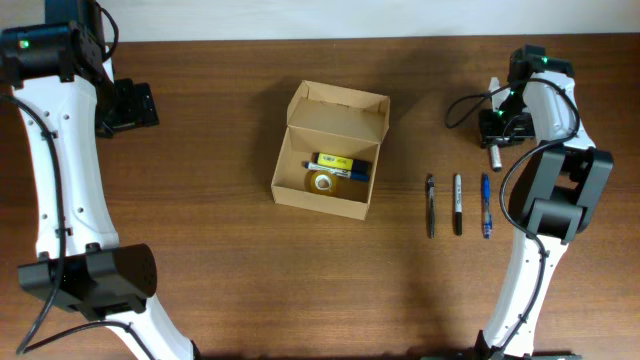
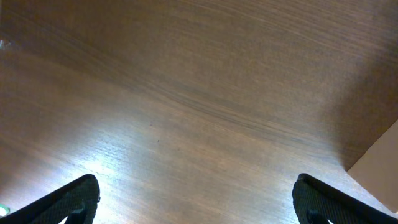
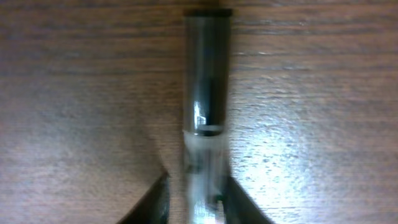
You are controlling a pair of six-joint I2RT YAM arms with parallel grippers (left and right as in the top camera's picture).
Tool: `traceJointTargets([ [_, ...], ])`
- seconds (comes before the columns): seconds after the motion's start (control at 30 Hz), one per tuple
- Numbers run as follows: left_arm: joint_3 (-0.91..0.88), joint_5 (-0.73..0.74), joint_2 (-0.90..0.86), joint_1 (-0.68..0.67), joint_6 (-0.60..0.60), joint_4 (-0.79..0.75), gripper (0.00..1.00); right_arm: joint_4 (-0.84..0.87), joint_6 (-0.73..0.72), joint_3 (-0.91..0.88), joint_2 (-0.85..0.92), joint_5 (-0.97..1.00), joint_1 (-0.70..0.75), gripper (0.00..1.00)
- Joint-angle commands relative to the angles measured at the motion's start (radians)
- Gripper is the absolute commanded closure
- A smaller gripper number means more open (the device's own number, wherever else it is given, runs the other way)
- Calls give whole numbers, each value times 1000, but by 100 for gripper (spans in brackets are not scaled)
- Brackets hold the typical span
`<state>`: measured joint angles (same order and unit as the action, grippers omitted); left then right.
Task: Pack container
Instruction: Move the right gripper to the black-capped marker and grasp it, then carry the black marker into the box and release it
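At the far right of the dark brown wooden table (image 1: pixel 220 230), the right gripper (image 1: pixel 494 135) was lowered over a slim marker with a black cap and a pale, translucent barrel (image 1: pixel 494 156), which lay apart from the other loose items. In the right wrist view the marker (image 3: pixel 207 74) ran straight up the frame, and the right gripper (image 3: pixel 196 202) had its two dark fingers (image 3: pixel 155 202) closing in on the barrel, one on each side, so I took the claw as not yet clamped on the marker, and the marker looked to be resting on the wood. The small tan cardboard container (image 1: pixel 318 193) sat near the middle of the table, well apart from that arm, with its hinged flap raised at the far edge. Inside it lay a yellow and blue highlighter (image 1: pixel 340 165) and a yellowish roll of tape (image 1: pixel 321 181). Between the container and the right arm, a black pen (image 1: pixel 431 205), a black and silver pen (image 1: pixel 458 203) and a blue pen (image 1: pixel 486 205) lay side by side, not touching. The left gripper (image 1: pixel 135 105) hung over bare wood at the far left; its own camera showed the left gripper (image 2: pixel 196 190) gaping wide with nothing between the fingers. By my reading the step in hand was picking up the marker. The next move would call for a firm hold, a clean lift, a carry to the left above the three pens, and a release inside the container's open walls beside the items already packed.
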<state>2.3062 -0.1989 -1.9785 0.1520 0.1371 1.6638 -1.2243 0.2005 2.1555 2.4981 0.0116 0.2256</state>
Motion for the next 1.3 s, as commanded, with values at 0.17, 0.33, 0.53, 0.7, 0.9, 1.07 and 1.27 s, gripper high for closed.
traceJointTargets([
  [0.17, -6, -7, 9, 3, -8, 1, 0, -35, -18, 3, 25, 0, -6, 96],
  [0.33, -6, -7, 9, 3, -8, 1, 0, -100, -83, 104, 15, -60, -14, 96],
  [0.53, -6, -7, 9, 3, -8, 1, 0, -254, -84, 420, 2, -163, -54, 96],
  [0.7, -6, -7, 9, 3, -8, 1, 0, -372, -86, 719, -30, -213, -148, 96],
  [0.9, -6, -7, 9, 3, -8, 1, 0, -420, -2, 853, -108, -173, -362, 96],
  [1.07, -6, -7, 9, 3, -8, 1, 0, -468, 64, 842, -127, -62, -558, 96],
  [1.27, -6, -7, 9, 3, -8, 1, 0, -452, 232, 663, -127, 8, -709, 96],
])
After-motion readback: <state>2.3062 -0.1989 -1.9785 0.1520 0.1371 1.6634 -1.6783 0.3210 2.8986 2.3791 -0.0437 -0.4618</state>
